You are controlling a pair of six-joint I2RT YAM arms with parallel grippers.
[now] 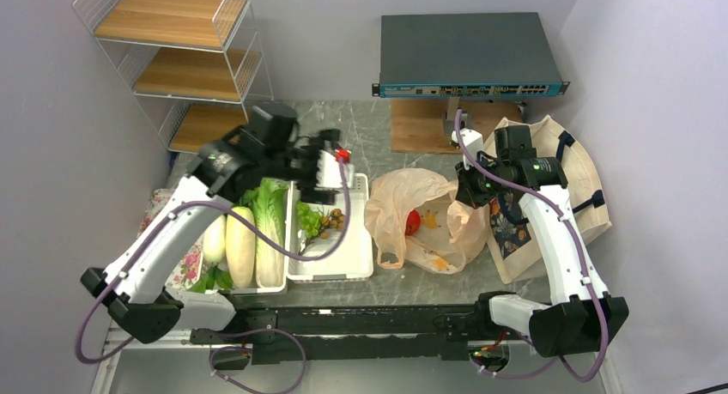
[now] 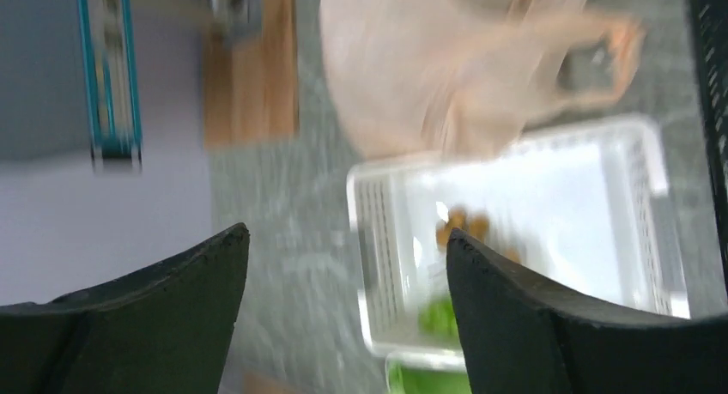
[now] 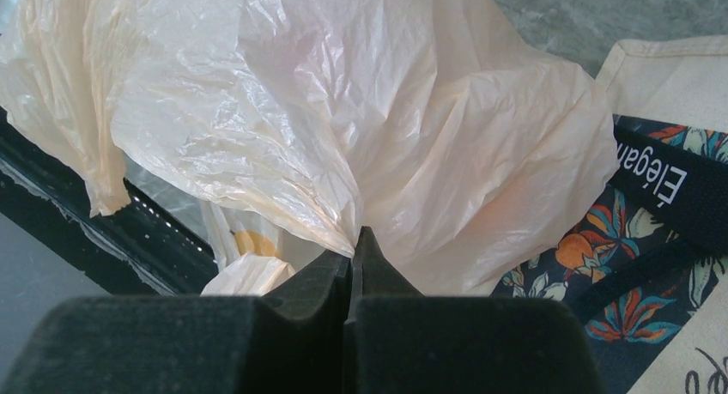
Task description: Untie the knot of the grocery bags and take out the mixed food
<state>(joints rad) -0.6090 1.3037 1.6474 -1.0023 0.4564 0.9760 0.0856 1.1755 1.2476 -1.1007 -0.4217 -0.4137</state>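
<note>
1. The left gripper (image 2: 345, 239) is hovering over a white slotted plastic tray (image 1: 356, 265). Its two blunt black fingers (image 2: 172, 282) are standing wide apart with nothing between them, so it is empty-handed.
2. In that tray, a small bunch of green grapes (image 1: 307, 220) is lying right beside a knobbly cluster of brown nuts (image 1: 336, 215).
3. Just to its left, a second white tray (image 1: 249, 288) is carrying long white radishes (image 1: 240, 244), smooth and tapered. A leafy green cabbage (image 1: 270, 207) with ruffled leaves is packed in alongside them.
4. The right gripper (image 3: 354, 239) is pinching a fold of the thin crinkly peach-beige plastic bag (image 3: 360, 111), jaws pressed fully together. The film is gathering to a point at the tips and fanning out above in creased, glossy sheets.
5. That bag is sitting on the grey marbled table (image 1: 369, 128), between the grape tray and the tote. Its mouth is gaping open, and one limp loop handle (image 1: 391, 258) is trailing at the near-left corner.
6. A round red apple (image 1: 413, 222) is showing inside the open bag. Yellow-orange patches are glowing through the film near it, and I cannot tell what they are.
7. The cream canvas tote (image 1: 567, 166) is lying slumped under the right arm, touching the plastic bag's right side. Up close, its weave is looking coarse, with orange and teal flowers printed on a navy panel (image 3: 601, 248). A dark navy strap (image 3: 678, 188) with pale lettering is crossing that panel.
</note>
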